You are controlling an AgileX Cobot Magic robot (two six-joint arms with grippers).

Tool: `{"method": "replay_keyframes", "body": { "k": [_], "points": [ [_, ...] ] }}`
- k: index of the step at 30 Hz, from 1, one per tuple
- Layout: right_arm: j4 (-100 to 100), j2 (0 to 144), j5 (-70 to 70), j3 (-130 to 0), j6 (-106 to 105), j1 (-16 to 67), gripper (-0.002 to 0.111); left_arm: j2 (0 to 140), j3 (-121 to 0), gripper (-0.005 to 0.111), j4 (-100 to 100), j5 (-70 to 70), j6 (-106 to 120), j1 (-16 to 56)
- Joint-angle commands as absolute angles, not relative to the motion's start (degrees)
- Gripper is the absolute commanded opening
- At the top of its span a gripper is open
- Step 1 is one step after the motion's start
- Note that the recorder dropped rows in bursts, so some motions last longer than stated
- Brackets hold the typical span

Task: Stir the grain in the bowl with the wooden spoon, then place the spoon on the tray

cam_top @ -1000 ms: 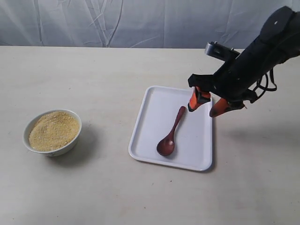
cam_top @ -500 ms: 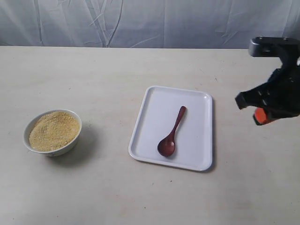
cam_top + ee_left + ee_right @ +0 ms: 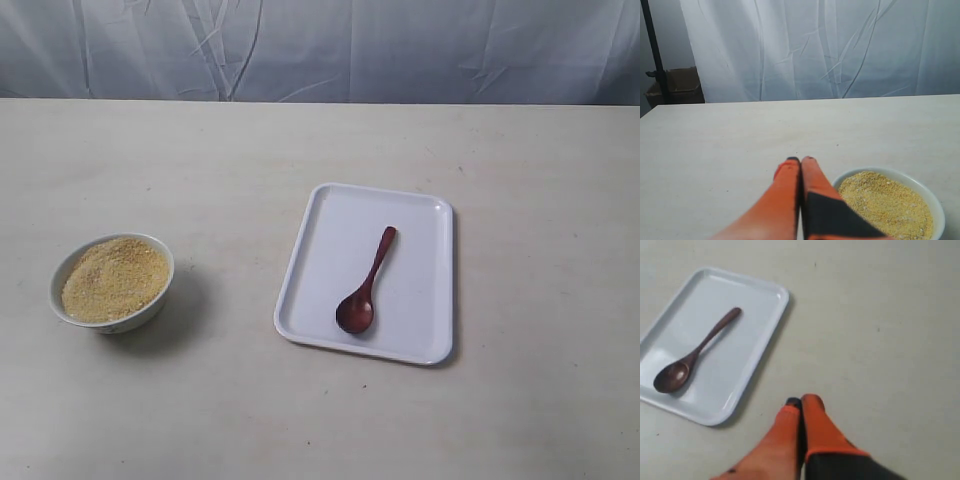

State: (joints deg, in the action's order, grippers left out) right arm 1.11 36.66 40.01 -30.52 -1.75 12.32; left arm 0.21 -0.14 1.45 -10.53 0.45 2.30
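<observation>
The right arm has left the exterior view. The right gripper (image 3: 801, 401), closed and empty, is well apart from the spoon (image 3: 366, 282) lying on the tray (image 3: 425, 290). The left gripper (image 3: 800, 160), also closed and empty, hovers near the bowl (image 3: 135, 320) of grain (image 3: 885, 205); a careless swing could spill it.

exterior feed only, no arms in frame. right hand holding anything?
Observer: No. The right hand is shut and empty, above bare table off one side of the tray.
Operator: left hand?
Observer: The left hand is shut and empty too. The bowl of grain shows just beyond it.
Operator: anything past the table I can't see?
Observer: A cardboard box beside a dark pole, beyond a far corner, in the left wrist view.
</observation>
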Motion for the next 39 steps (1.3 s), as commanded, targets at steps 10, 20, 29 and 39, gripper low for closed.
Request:
{"method": "replay_keyframes", "body": {
  "k": [10,20,29,39],
  "points": [
    [12.2,11.0,43.2,-28.9,0.0,12.0,0.000,0.0,0.0,0.000,1.6,-10.3,0.4,2.4],
    [12.2,5.0,43.2,-28.9,0.0,12.0,0.000,0.0,0.0,0.000,1.6,-10.3,0.4,2.4],
    [12.4,0.0,43.2,-28.9,0.0,4.1,0.000,0.0,0.0,0.000,1.6,-10.3,0.4,2.4],
    [12.3,0.0,43.2,-28.9,0.0,0.7,0.000,0.0,0.0,0.000,1.6,-10.3,0.4,2.4]
  ]
}}
